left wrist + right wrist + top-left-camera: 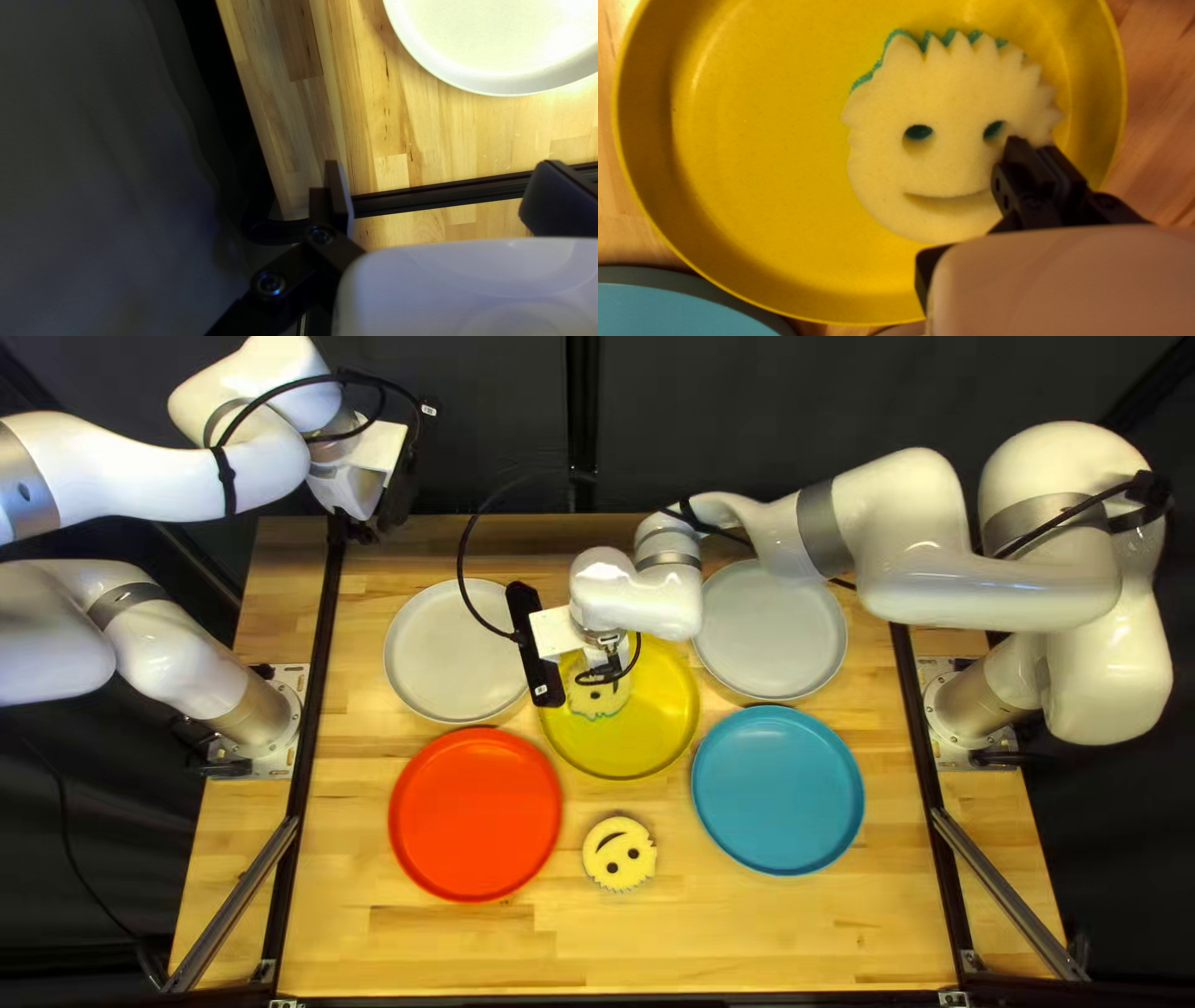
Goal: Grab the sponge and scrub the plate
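In the top left view, my right gripper [606,670] is low over the yellow plate [641,741], at the near sponge's rim. That pale yellow smiley sponge [600,700] lies within the plate. Seen from the right wrist, my right gripper [1041,152] pinches the edge of the sponge [927,165] beside one eye hole; green shows along its spiky side, over the yellow plate [753,180]. My left gripper [376,517] is raised over the table's far left corner. The left wrist view has this gripper [445,196] open, nothing between its fingers.
A second smiley sponge [619,854] lies between the red plate [476,814] and the blue plate [778,790]. Two grey plates [456,651] [769,630] flank the yellow one. A black rail [436,194] runs below my left gripper.
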